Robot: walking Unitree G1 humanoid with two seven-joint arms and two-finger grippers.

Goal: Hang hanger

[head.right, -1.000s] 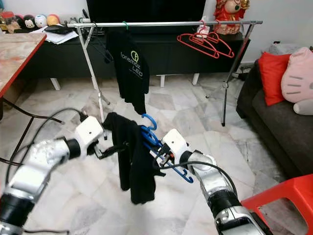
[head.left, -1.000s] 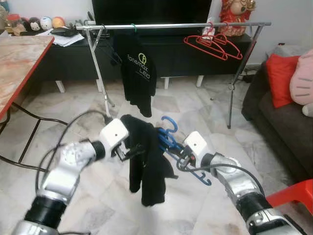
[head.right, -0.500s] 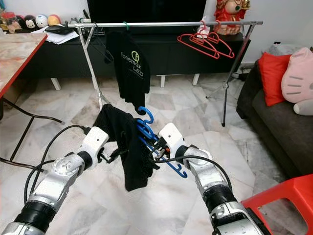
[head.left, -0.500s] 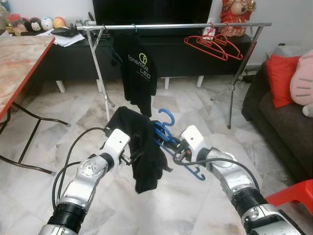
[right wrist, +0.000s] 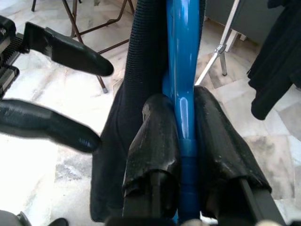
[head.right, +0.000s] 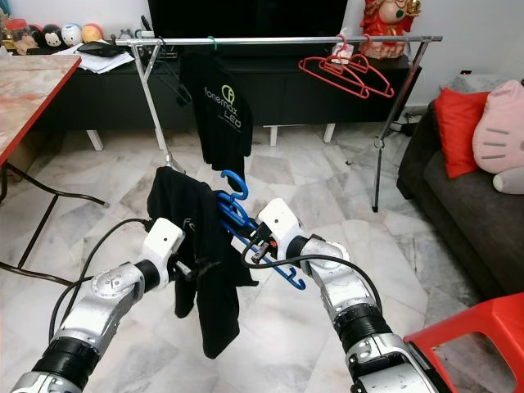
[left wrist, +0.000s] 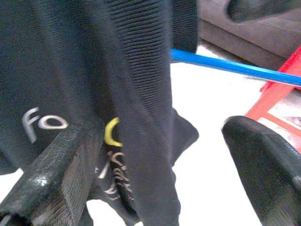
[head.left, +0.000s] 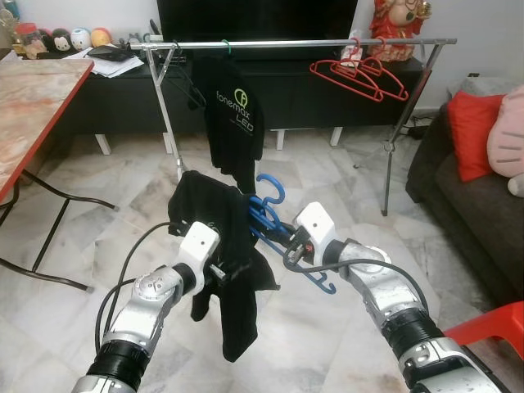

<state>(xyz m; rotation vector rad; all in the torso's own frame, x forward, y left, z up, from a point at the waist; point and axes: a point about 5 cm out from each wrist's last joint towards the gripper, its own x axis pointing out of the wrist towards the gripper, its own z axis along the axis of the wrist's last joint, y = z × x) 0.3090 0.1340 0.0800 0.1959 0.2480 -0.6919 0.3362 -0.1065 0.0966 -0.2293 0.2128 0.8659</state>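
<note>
The right gripper [right wrist: 181,141] pinches the blue hanger [head.right: 237,221] between its 2 fingers, and the left gripper [left wrist: 164,155], fingers spread, is at the black shirt [head.right: 196,246] draped on it. The hanger is in the air above the floor, its hook pointing up toward the rail [head.right: 278,38], which is well ahead and higher.

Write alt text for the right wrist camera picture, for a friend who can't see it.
Two black fingers of the robot's right gripper clamp a blue plastic hanger that carries a black shirt. Beside it the left gripper holds its fingers open near the cloth. Behind are a marble floor and a leg of the metal clothes rack.
</note>
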